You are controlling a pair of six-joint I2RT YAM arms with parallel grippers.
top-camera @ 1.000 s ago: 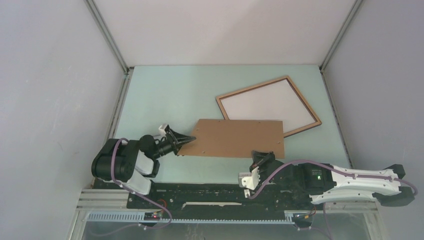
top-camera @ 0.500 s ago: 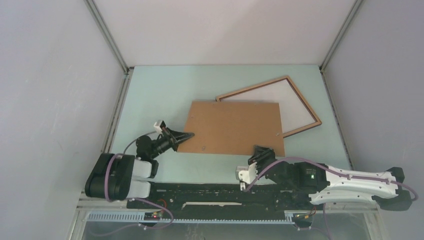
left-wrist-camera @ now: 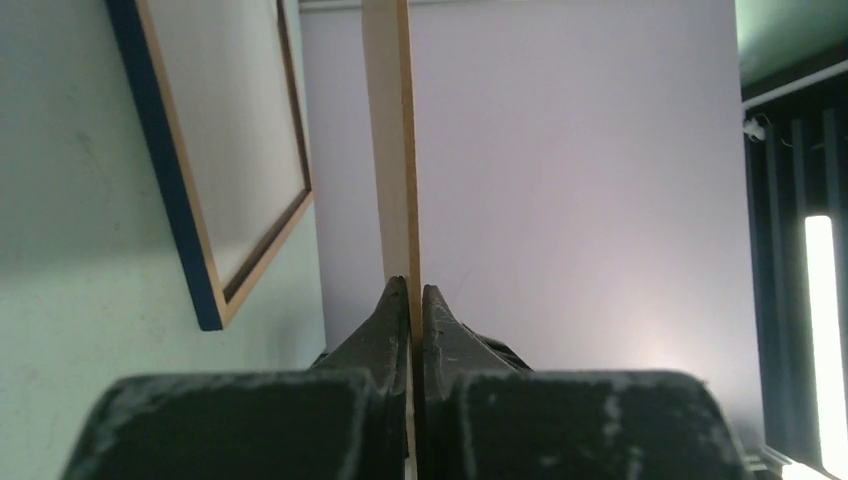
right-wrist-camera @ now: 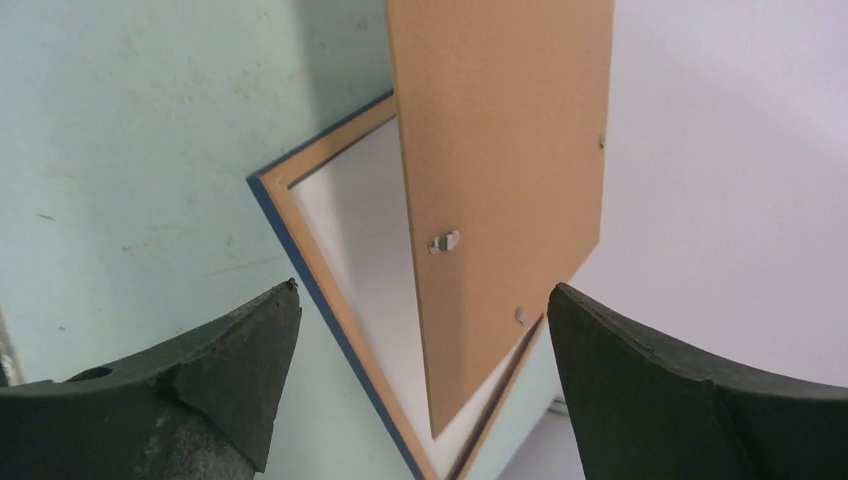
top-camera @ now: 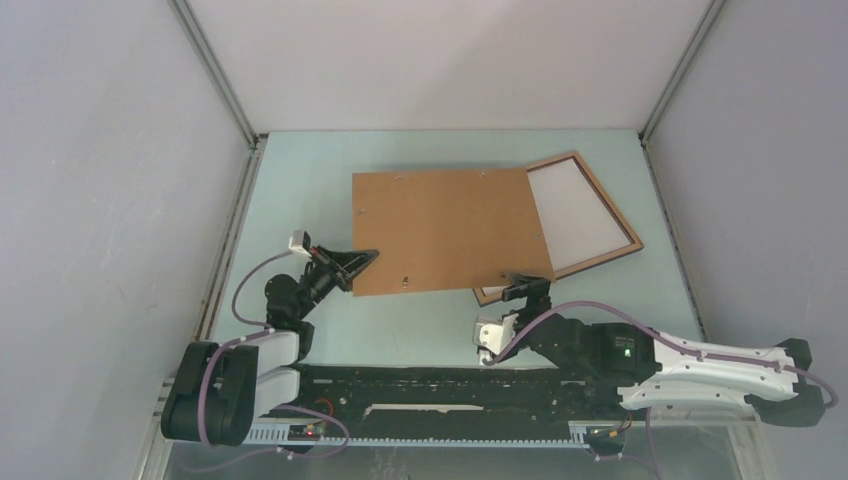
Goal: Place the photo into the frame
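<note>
A plain brown board (top-camera: 445,230) is held up off the table, tilted, by its near left corner. My left gripper (top-camera: 372,257) is shut on that corner. The left wrist view shows the board (left-wrist-camera: 392,150) edge-on, pinched in my left gripper (left-wrist-camera: 408,290). The light-brown wooden frame (top-camera: 608,198) lies flat at the back right with a white inside, its left part under the board. My right gripper (top-camera: 527,287) stands open just below the board's near right corner, holding nothing. In the right wrist view, the board (right-wrist-camera: 500,130) hangs over the frame (right-wrist-camera: 290,225) beyond my right gripper (right-wrist-camera: 422,288). The photo is out of view.
The pale green table (top-camera: 300,200) is walled in by grey panels on the left, right and back. Both arm bases sit on the black rail along the near edge.
The left gripper closed on the board and swung it up and back over the frame. The right gripper let go of the board's near edge and opened wide.
</note>
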